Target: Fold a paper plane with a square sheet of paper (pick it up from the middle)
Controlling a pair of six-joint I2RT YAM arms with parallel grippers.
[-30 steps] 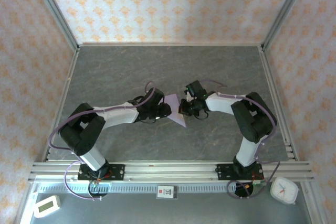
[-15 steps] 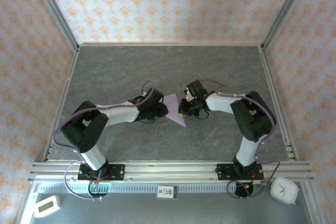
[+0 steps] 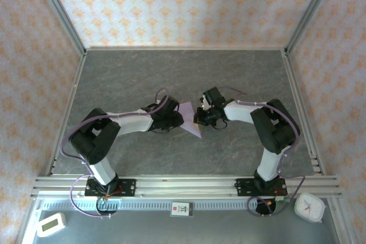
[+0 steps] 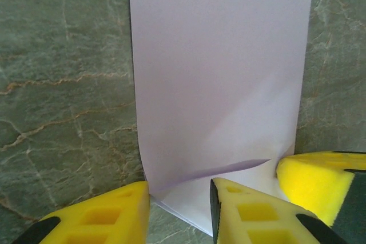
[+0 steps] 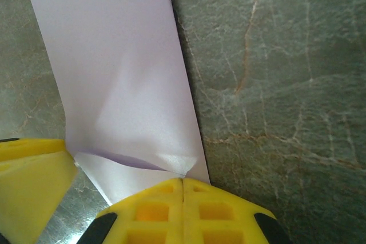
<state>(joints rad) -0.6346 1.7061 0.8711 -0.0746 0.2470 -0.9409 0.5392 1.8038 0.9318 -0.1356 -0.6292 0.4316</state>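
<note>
Two arms reach in from the near edge and meet at the middle of the table point(image 3: 240, 78). Between their wrists lies the lavender sheet of paper point(image 3: 196, 130), folded narrow, its pointed end aimed at the near edge, well apart from every table edge.

The left gripper point(image 4: 180, 201) is released, its jaws standing partly apart. The near part of the sheet's left edge lies in the gap between its yellow fingers point(image 4: 108, 218), and the sheet's left edge curls up against one of them.

The right gripper point(image 5: 182, 186) is clenched, pads pressed together with no gap. A corner of the sheet is caught at their tips and lifted into a small ridge; a shallow crease runs from there across the sheet toward the left gripper's finger point(image 5: 28, 181). In the left wrist view one finger point(image 4: 320, 181) of the right gripper touches the sheet's right edge; beyond both grippers the sheet lies flat on the marbled surface.

Past the rail, a white clock point(image 3: 309, 207) sits by the near right corner; a small white device point(image 3: 50, 224) sits by the near left corner.
</note>
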